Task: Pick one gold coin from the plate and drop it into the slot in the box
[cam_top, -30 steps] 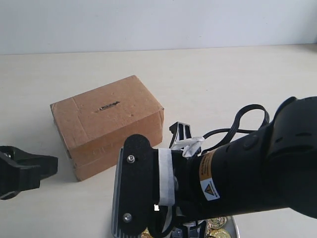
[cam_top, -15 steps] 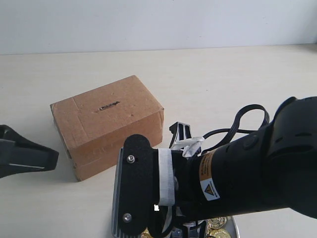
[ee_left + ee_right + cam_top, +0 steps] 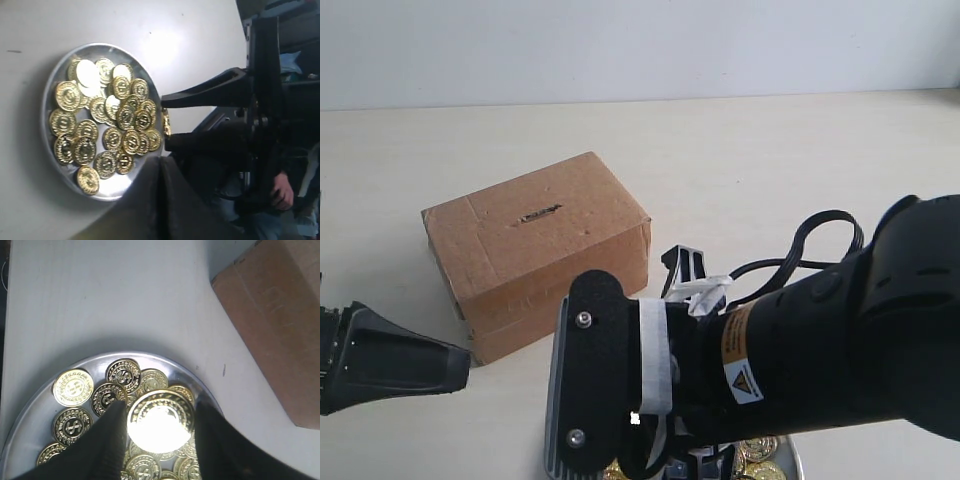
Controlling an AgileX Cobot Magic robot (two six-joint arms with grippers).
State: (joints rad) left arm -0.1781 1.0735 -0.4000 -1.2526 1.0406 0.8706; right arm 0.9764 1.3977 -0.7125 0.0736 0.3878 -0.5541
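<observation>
My right gripper (image 3: 160,416) is shut on one gold coin (image 3: 160,421), held face-on just above the heap of coins (image 3: 74,386) in the silver plate (image 3: 150,355). In the left wrist view that coin (image 3: 166,122) shows edge-on between the right gripper's black fingers (image 3: 210,91), at the plate's rim (image 3: 48,95). The left gripper (image 3: 160,167) is shut with nothing in it and points at the plate; outside it sits low on the left (image 3: 440,362). The brown box (image 3: 535,250) stands behind, its slot (image 3: 538,213) on top. The right arm hides most of the plate (image 3: 792,462).
The right arm's bulky wrist (image 3: 610,380) fills the foreground between the box and the plate. A corner of the box (image 3: 280,325) lies close beside the plate. Pale tabletop (image 3: 770,160) runs back to a white wall.
The left gripper has slid in from the left edge, rightward and lower, toward the plate. The right arm and its coin have not moved.
</observation>
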